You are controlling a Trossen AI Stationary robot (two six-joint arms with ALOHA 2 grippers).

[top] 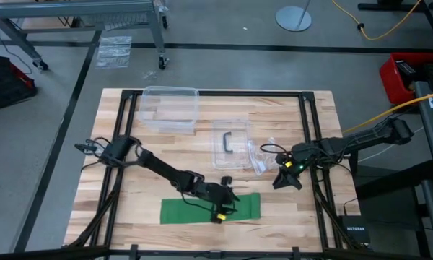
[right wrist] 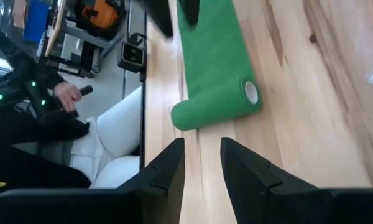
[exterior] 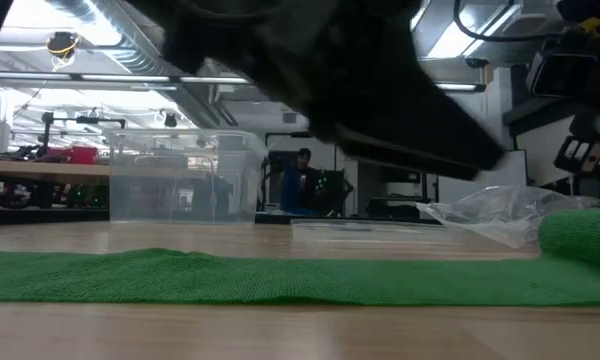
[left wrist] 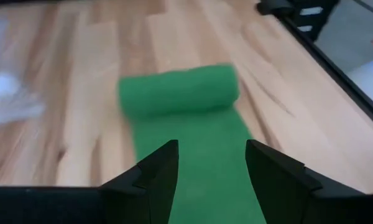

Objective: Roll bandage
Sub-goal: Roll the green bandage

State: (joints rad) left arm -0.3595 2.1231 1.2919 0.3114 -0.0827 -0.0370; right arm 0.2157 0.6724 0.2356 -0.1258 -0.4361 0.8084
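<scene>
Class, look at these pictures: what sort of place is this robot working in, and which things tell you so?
Probably a robotics lab or workshop. A wooden worktable stands on a bare concrete floor; a yellow cable trails across it, and benches with equipment fill the room behind.

There was one bandage, a single green strip with one rolled end. Two arms worked over one table, each with one gripper: the left gripper and the right gripper, two fingers apiece. One clear box stood on the wood, and one clear lid with one dark handle lay beside it. One clear bag lay by the lid. In the low view, one person showed in the room behind. In the right wrist view, one hand showed off the table's edge. On the floor sat one round base and one red crate.
</scene>
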